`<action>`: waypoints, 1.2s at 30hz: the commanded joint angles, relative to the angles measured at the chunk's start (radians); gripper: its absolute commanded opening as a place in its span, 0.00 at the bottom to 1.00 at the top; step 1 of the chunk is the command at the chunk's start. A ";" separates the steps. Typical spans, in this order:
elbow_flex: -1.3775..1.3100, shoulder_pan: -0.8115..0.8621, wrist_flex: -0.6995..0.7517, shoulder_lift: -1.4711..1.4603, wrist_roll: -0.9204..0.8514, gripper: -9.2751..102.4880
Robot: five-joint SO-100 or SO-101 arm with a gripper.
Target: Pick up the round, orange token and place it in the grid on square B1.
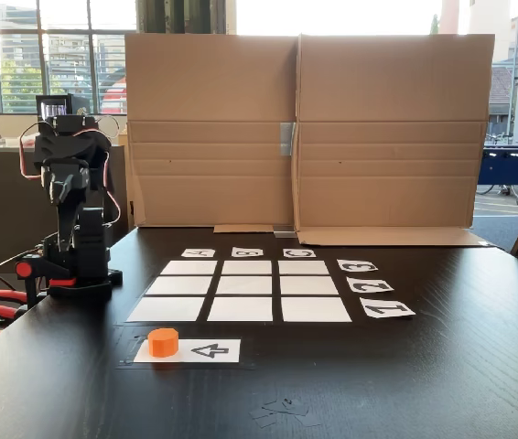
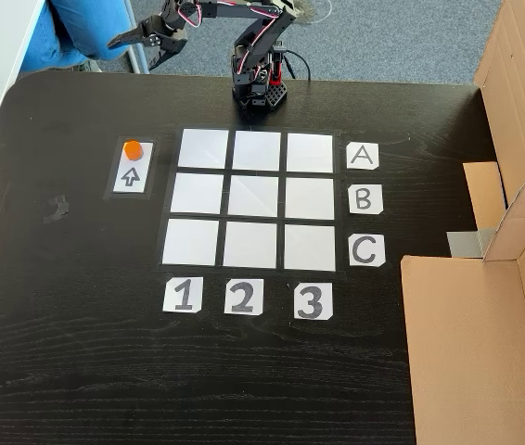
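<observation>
The orange token stands on a white strip with a black arrow, just outside the grid. Square B1 is a blank white cell with nothing on it. In one fixed view it is the near middle cell; in the other it is the left cell of the middle row. My gripper hangs on the folded arm off the table's edge, well away from the token. It is dark and small, but its jaws stand wide open.
The arm's base is clamped at the table edge beside the grid's A side. Letter cards and number cards edge the grid. A cardboard wall stands behind the 3 side.
</observation>
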 commanded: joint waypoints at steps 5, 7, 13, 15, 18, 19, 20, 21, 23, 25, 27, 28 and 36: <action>-0.153 -0.061 0.003 -0.147 -0.012 0.78; -0.204 -0.074 0.005 -0.187 -0.011 0.80; -0.342 -0.124 0.034 -0.304 -0.002 0.93; -0.371 -0.149 0.044 -0.339 -0.002 0.94; -0.407 -0.179 0.086 -0.397 0.000 0.94; -0.414 -0.190 0.097 -0.419 0.003 0.94; -0.417 -0.199 0.101 -0.437 0.011 0.94; -0.419 -0.207 0.104 -0.457 0.018 0.94; -0.419 -0.219 0.104 -0.492 0.035 0.94; -0.431 -0.222 0.110 -0.528 0.069 0.94; -0.446 -0.230 0.121 -0.563 0.092 0.94; -0.456 -0.235 0.123 -0.578 0.097 0.94; -0.508 -0.285 0.124 -0.701 0.107 0.94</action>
